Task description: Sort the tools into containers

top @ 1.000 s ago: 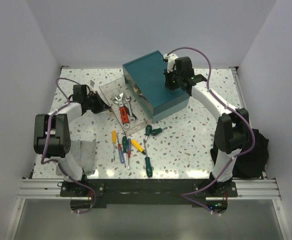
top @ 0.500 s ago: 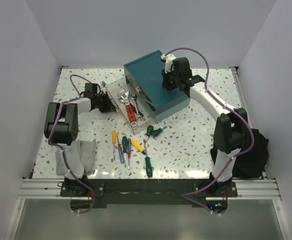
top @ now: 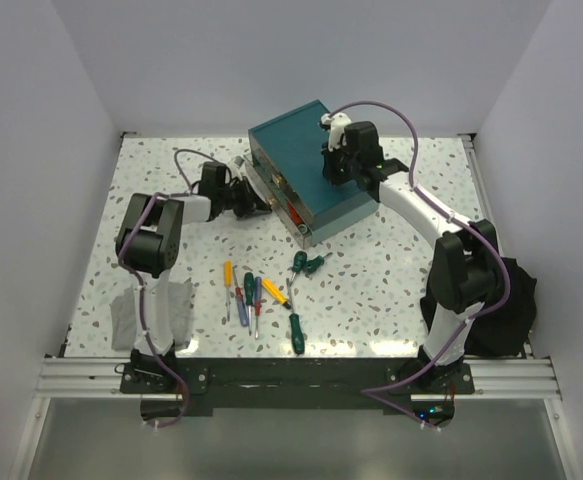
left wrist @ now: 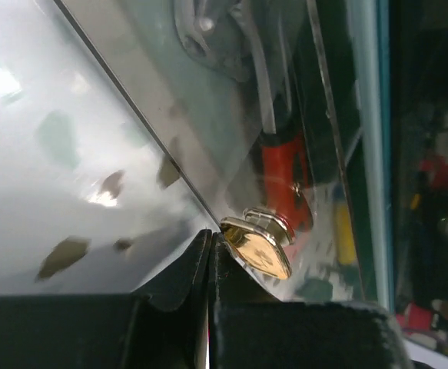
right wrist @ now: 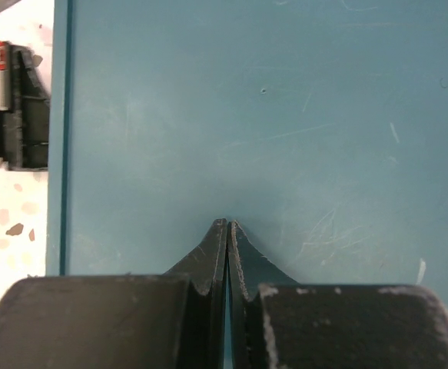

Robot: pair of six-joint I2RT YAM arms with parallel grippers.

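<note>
Nearest the arms, loose screwdrivers (top: 254,296) lie on the counter (top: 381,280). The left claw (left wrist: 208,244) is pinched fully closed and empty, tip right by the brass knob (left wrist: 258,247) of the clear drawer (left wrist: 208,138). There's a red-handled tool (left wrist: 285,173) inside, too blurry to name. Further back, the right claw (right wrist: 227,227) is closed too, tips on top of the teal box (right wrist: 247,115).

Bright, even overhead light; blurred, glare-streaked left wrist close-up.

The right end effector (right wrist: 227,225), its fingers pressed together, points at the scratched top of the teal box (right wrist: 285,115).
</note>
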